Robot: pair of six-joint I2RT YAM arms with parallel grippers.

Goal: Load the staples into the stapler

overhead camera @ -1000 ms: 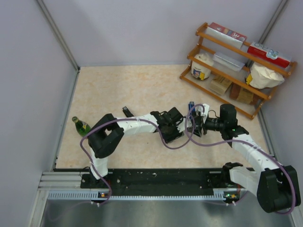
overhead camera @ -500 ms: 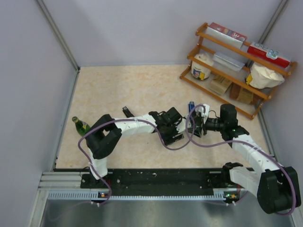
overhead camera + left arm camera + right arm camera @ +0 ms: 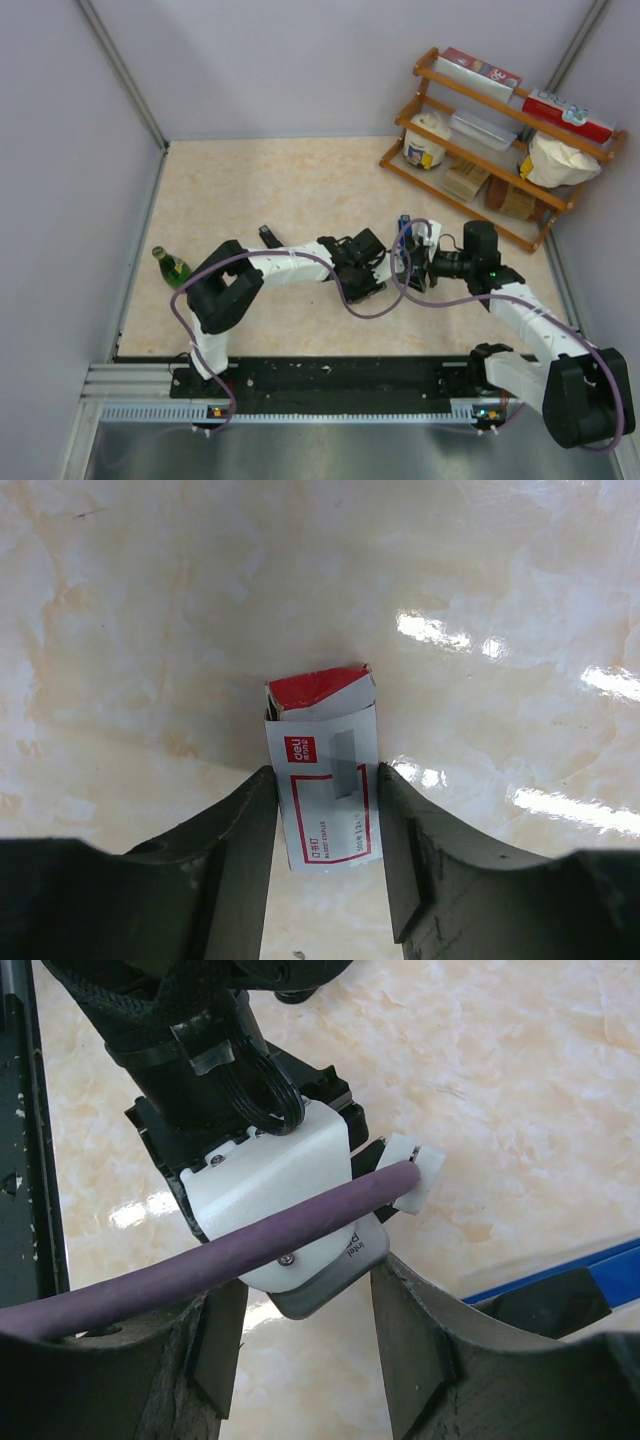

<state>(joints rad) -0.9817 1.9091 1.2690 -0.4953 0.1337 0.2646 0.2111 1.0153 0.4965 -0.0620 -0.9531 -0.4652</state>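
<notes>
The small white staples box (image 3: 322, 742) with red print lies on the marbled table between my left gripper's (image 3: 325, 785) fingers, which press on both of its long sides. Its red end flap points away from me. No loose staple strips show. In the top view the left gripper (image 3: 383, 268) hides the box. The blue stapler (image 3: 404, 226) lies just behind the two grippers; its blue edge shows in the right wrist view (image 3: 565, 1270). My right gripper (image 3: 308, 1330) is open and empty, facing the left wrist's camera housing (image 3: 270, 1185) at close range.
A purple cable (image 3: 200, 1260) crosses in front of the right gripper. A black object (image 3: 268, 236) lies behind the left arm and a green bottle (image 3: 172, 265) stands at the left edge. A wooden shelf (image 3: 500, 120) with boxes and jars is at the back right.
The left wrist has hardly moved. The right arm has hardly moved.
</notes>
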